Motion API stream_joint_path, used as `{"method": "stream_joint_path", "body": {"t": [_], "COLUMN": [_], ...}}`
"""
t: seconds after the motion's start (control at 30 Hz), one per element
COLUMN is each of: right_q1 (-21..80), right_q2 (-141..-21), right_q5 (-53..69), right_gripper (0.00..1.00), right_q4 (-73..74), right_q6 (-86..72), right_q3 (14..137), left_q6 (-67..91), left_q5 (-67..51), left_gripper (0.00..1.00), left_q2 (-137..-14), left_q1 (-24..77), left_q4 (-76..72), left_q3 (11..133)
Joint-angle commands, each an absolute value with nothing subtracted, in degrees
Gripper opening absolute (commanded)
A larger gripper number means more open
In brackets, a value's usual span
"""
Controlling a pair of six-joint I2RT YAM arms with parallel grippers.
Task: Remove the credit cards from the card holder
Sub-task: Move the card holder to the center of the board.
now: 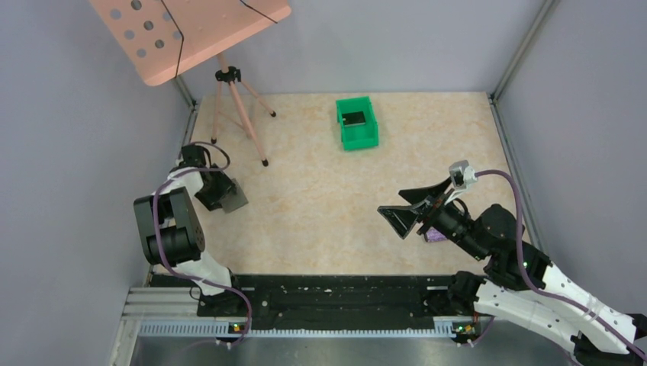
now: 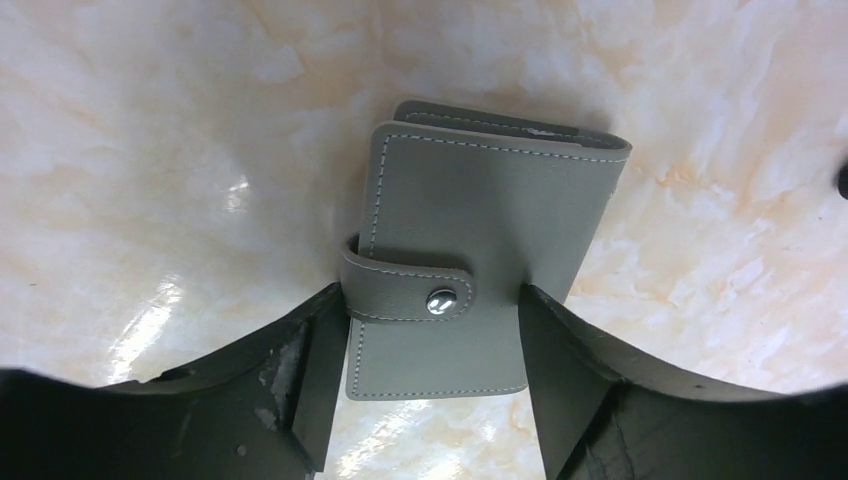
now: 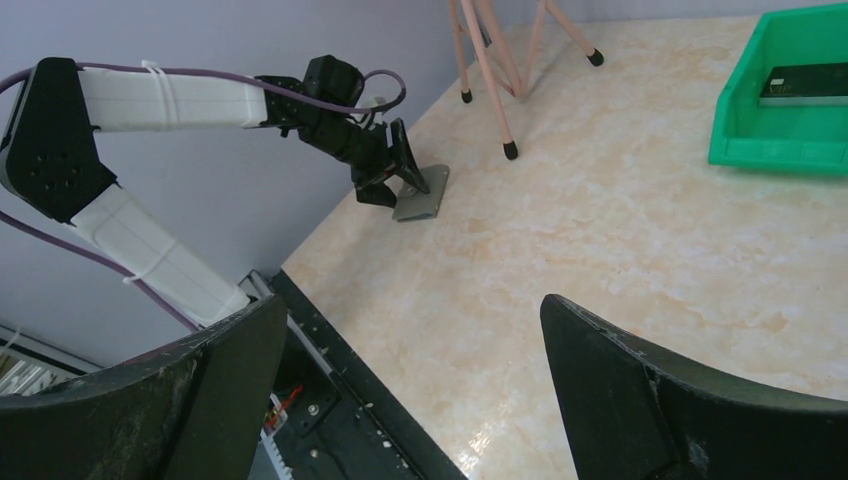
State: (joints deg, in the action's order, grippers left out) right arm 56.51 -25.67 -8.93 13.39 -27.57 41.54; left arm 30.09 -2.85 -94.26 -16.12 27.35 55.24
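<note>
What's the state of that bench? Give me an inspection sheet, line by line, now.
Surface: beige marbled table, no spills seen.
Job's things: grey card holder lies closed, snap strap fastened, at the table's left edge; no cards seen on the table.
Clutter: green bin at the back with a dark flat item inside; small purple thing half hidden under the right arm.
Hands: left hand straddles the card holder, fingers at its side edges, firm grip unclear; right hand wide open, empty, above the table.
Cables: purple cable along each arm; black cable across the pink board.
Surroundings: pink tripod carrying the pink board, grey walls, black rail at the near edge.
</note>
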Motion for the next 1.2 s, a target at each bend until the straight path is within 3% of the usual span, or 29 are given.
{"method": "stream_joint_path", "body": {"t": [0.0,0.3,0.67,0.8,0.93,1.17], "right_q1": [56.9,56.9,56.9,56.9,56.9,56.9], "right_q2": [-25.9,-27.4,-27.6,-27.7,-28.0,-30.2], "right_q5": [-9.9,-10.0,-10.2,-13.2,-14.7,-13.7], "right_gripper": [0.97,0.97,0.95,0.95,0.95,0.91], "right_q4": [13.4,11.6,10.9,13.5,15.2,13.3], "right_q6": [-26.9,-29.2,-32.8,-34.2,-37.0,-43.3], "right_q3": [42.3,40.3,36.6,35.8,33.9,30.4], "left_q6": [31.4,32.2,42.8,46.2,49.1,48.1], "left_q5": [-7.5,-11.5,-13.7,-10.8,-9.4,-8.1], "left_gripper": [0.64,0.5,0.45,0.46,0.54,0.65], "left_q2": [-94.1,-84.8,-79.1,-80.8,-81.9,-81.6], "left_q1": [-14.2,-5.7,21.3,32.0,41.1,44.5], "left_q4": [28.1,28.3,18.8,18.9,16.6,17.4], "left_q3": [54.4,48.4,40.9,42.3,42.9,45.7]}}
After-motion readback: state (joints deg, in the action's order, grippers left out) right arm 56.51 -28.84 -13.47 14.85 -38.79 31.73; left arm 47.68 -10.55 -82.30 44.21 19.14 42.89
